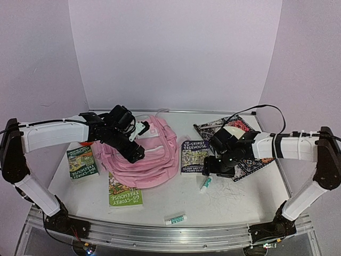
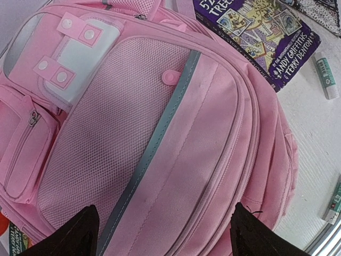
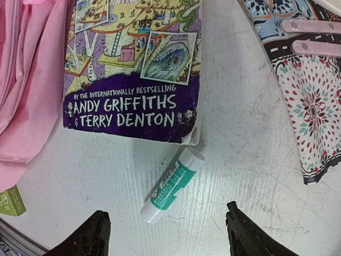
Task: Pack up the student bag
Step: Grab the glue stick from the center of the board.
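Lying left of centre on the white desk [image 1: 234,197], the student bag [image 1: 144,154] shows its white patch [image 2: 80,53] plainly only to the left wrist camera. A green book [image 1: 82,162] left of it appears overhead and, in part, in the left wrist view. Pale walls [image 1: 176,53] enclose the desk. The left tool [image 2: 164,226] gapes over the bag, empty. The right tool [image 3: 166,213] gapes, empty, over a glue stick [image 3: 173,184].

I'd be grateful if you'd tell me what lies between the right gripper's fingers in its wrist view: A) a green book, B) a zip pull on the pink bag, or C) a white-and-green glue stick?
C: the glue stick lies on the table between the fingers of the open right gripper, just below the purple book.
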`<state>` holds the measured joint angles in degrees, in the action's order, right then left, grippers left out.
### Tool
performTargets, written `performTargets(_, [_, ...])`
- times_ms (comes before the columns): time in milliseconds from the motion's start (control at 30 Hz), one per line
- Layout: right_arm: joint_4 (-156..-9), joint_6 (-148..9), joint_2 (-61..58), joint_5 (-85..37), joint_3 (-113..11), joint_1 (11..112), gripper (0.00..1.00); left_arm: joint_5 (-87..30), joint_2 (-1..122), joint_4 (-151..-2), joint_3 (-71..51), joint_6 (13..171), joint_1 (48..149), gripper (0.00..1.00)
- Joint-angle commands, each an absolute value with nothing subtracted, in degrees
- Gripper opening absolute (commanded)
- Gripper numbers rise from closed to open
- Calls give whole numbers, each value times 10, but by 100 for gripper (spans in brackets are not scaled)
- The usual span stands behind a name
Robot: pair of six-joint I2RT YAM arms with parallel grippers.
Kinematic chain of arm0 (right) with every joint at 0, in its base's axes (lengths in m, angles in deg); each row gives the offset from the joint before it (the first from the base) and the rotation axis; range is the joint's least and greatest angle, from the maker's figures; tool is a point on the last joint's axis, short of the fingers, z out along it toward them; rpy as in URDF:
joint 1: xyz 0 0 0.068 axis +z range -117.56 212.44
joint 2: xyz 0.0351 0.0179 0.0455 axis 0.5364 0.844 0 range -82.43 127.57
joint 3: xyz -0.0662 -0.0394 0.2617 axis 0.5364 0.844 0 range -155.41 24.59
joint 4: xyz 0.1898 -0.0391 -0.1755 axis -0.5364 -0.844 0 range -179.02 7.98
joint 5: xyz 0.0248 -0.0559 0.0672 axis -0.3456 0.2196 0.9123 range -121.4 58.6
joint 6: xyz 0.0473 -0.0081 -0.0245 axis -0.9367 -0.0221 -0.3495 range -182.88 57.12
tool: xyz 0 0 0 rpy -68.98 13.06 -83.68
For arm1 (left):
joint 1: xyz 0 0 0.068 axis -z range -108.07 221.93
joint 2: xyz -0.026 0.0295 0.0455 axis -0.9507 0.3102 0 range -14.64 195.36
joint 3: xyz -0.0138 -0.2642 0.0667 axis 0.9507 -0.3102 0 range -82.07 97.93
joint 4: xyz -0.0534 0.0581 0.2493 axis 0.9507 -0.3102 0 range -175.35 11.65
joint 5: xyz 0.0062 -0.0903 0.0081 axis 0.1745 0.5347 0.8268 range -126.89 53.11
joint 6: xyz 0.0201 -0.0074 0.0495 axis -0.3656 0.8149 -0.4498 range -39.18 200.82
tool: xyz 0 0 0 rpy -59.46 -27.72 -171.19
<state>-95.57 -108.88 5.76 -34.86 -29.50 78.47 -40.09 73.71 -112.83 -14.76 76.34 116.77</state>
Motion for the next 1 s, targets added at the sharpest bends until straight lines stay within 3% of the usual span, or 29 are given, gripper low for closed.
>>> performTargets(0, [-974,-1122,106,-364,-307,792,74,-410,743,-1137,-115,766,1169,86])
performTargets(267, [-953,-1144,153,-364,-309,800,59,-416,749,-1149,-109,770,1173,85])
performTargets(600, [-935,-1149,185,-363,-301,800,32,-411,775,-1159,-91,761,1186,82])
performTargets(833, [-933,-1143,178,-372,-288,800,0,-418,797,-1167,-72,755,1195,83])
performTargets(967, [-932,-1136,160,-373,-284,800,0,-407,808,-1173,-66,747,1205,84])
